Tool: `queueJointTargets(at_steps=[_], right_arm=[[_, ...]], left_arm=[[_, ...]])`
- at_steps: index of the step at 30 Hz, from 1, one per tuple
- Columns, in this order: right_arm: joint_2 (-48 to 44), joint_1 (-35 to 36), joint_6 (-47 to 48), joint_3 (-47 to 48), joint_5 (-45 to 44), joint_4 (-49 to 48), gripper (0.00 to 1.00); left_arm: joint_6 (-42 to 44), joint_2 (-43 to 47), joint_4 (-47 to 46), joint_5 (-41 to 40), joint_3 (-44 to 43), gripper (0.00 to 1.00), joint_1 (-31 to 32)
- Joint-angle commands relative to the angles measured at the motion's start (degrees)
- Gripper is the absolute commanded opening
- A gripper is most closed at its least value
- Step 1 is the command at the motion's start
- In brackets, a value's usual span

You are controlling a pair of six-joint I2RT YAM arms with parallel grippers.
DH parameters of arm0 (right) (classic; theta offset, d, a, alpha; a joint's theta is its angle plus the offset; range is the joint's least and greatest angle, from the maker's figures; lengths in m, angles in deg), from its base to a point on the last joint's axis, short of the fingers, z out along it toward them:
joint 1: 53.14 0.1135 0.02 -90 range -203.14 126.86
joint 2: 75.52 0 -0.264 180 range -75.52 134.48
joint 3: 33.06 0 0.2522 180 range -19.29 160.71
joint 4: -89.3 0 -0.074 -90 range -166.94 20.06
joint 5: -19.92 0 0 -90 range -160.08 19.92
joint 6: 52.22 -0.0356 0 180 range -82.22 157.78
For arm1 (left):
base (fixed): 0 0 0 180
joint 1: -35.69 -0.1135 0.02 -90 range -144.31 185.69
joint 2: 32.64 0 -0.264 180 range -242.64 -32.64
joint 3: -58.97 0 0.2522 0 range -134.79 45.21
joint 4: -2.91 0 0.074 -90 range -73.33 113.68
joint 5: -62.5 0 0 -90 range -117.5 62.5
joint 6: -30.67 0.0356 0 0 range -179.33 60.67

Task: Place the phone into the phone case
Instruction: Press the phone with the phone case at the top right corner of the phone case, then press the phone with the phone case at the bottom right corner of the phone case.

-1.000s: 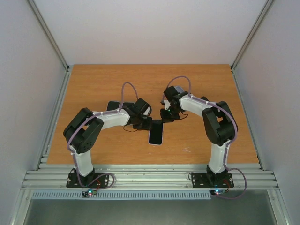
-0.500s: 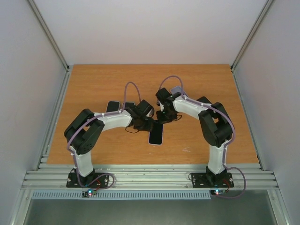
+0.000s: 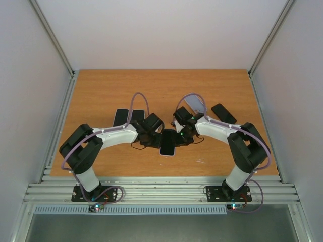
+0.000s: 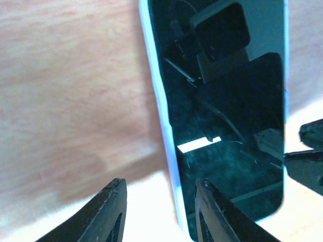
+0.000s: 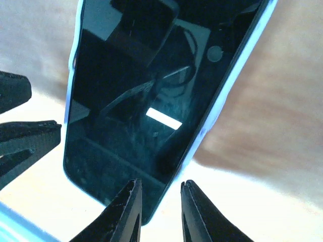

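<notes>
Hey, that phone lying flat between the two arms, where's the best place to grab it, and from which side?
Take the phone across its two long edges, coming straight down from above. It lies flat, screen up, on the table, so only the thin pale rim gives purchase, and the narrow width is probably the easier span to close on.

Seen from above, the dark glass phone in a pale blue case (image 3: 168, 145) is crowded at its far end. The left gripper (image 4: 160, 187) closes in from 10 o'clock and the right gripper (image 5: 159, 185) from 2 o'clock, each with fingers parted over a long edge. Farther out, two black flat rectangles (image 3: 121, 117) lie at 10 o'clock, a grey translucent case (image 3: 195, 104) at 1 and a black slab (image 3: 223, 113) at 2. From 4 to 8 o'clock the orange wooden table (image 3: 166, 165) gives a bare lane between the arms.
</notes>
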Motion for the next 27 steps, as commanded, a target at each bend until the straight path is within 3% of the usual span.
queueJointTargets(at_steps=[1, 7, 14, 19, 27], right_arm=[[-4.14, 1.07, -4.85, -4.58, 4.7, -3.71, 0.24], [-4.17, 2.16, -7.96, -8.18, 5.7, -5.99, 0.23], [-1.47, 3.47, -8.86, -8.88, 4.29, -6.08, 0.15], [3.06, 5.22, -8.74, -7.37, -0.09, -3.05, 0.05], [13.84, 9.35, -8.55, -1.36, -7.6, 0.82, 0.04]], left_arm=[[-2.17, 3.84, -1.36, 2.35, 2.58, 0.39, 1.02], [-4.32, 4.5, -4.26, 4.33, 5.52, 0.41, 2.22], [-5.38, 3.04, -6.47, 5.31, 7.09, 0.4, 2.52], [-5.48, 1.94, -7.32, 5.93, 7.26, 0.39, 2.69], [-5.88, 1.9, -7.81, 4.79, 8.51, 0.39, 2.76]])
